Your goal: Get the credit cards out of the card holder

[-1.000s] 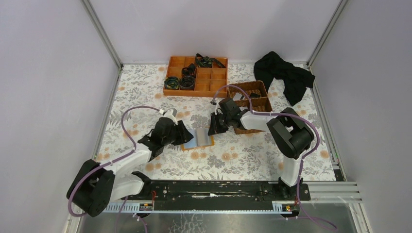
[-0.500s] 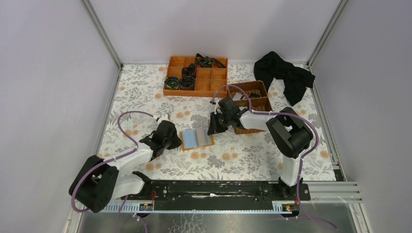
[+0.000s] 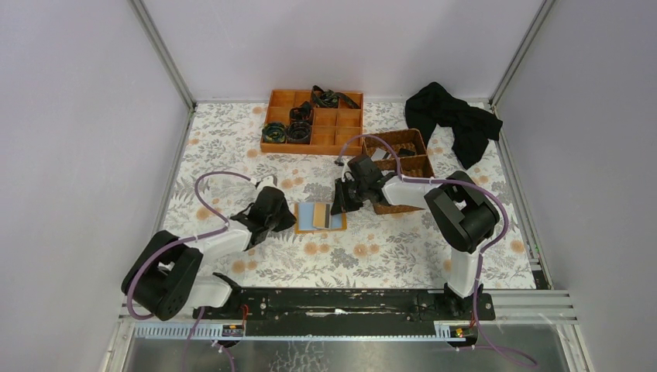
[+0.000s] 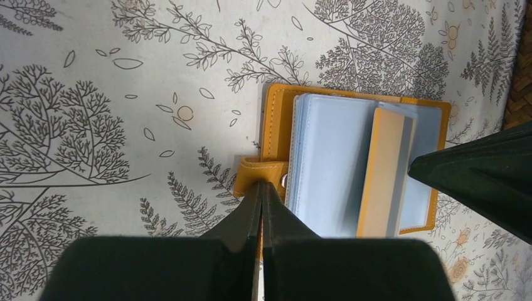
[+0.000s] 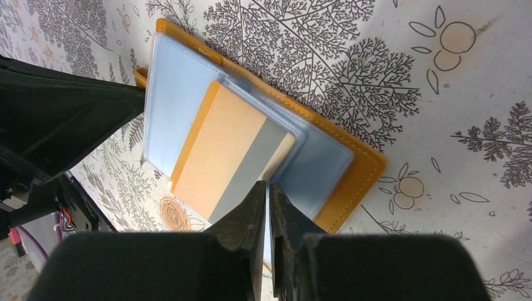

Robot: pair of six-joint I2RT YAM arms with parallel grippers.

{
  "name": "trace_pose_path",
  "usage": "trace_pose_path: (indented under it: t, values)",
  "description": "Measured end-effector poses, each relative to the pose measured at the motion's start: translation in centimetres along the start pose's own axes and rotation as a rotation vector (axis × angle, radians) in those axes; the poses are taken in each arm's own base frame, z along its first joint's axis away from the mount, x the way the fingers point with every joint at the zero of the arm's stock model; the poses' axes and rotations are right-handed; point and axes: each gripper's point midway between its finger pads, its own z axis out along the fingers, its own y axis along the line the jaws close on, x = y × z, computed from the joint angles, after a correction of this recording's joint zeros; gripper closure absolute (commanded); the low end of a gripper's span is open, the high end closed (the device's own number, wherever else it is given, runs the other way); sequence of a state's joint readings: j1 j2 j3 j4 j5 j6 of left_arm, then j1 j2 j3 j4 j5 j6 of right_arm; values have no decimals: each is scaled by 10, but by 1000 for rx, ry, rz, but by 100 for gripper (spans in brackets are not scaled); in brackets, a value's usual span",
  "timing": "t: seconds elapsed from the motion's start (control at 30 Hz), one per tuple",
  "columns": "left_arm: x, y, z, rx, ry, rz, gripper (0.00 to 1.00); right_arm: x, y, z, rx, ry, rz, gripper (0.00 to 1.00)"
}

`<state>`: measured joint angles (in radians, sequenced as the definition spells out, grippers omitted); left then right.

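The card holder [image 4: 332, 157] lies open directly ahead of my left gripper [image 4: 262, 188], whose fingers are together with their tips on the snap tab [image 4: 260, 170]. I cannot tell if they pinch it or only press it down. My right gripper [image 5: 268, 190] is shut with its tips pressed on the holder beside the edge of a tan card [image 5: 229, 147], which sticks partly out of its blue sleeve [image 5: 323, 160], so I judge this is the drawing-out step. The next move calls for the left gripper to open and grasp again while the right stays on the holder.
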<state>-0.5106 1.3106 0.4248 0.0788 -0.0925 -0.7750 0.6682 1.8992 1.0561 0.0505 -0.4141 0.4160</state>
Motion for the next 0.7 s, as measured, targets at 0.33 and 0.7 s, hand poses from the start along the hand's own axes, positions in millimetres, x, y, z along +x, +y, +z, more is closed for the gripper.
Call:
trace_pose_path:
  t: [0.33, 0.7]
  values:
    - [-2, -3, -18, 32, -15, 2, 96, 2, 2, 0, 2, 10, -5, 88]
    - [-20, -52, -41, 276, -61, 39, 73, 3, 3, 1, 0, 13, -7, 88]
